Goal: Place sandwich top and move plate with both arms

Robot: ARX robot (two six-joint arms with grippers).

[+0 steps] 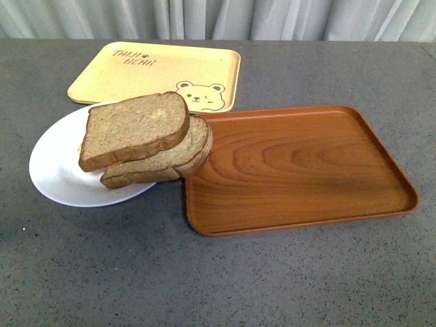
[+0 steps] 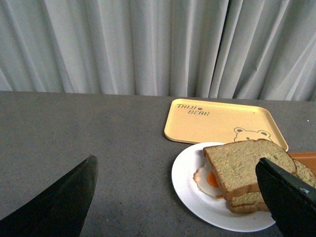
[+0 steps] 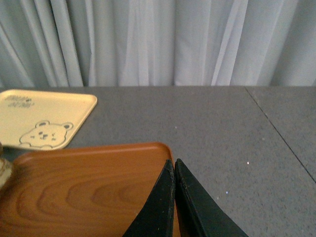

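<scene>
The sandwich top (image 1: 134, 129), a squarish brown slice, lies on a longer bread slice (image 1: 177, 160) on the round white plate (image 1: 58, 170); the stack overhangs the plate's right side. In the left wrist view the sandwich top (image 2: 247, 165) covers most of a fried egg (image 2: 206, 178) on the plate (image 2: 190, 187). My left gripper (image 2: 177, 170) is open, its two black fingers (image 2: 69, 202) wide apart, and it hangs short of the plate. My right gripper (image 3: 174, 162) is shut with nothing in it, above the wooden tray's corner. Neither arm shows in the front view.
A brown wood-grain tray (image 1: 300, 167) lies right of the plate, its left edge touching the bread. A pale yellow bear-print tray (image 1: 157, 71) sits behind the plate. Grey curtains close the back. The tabletop (image 1: 218, 286) is dark grey.
</scene>
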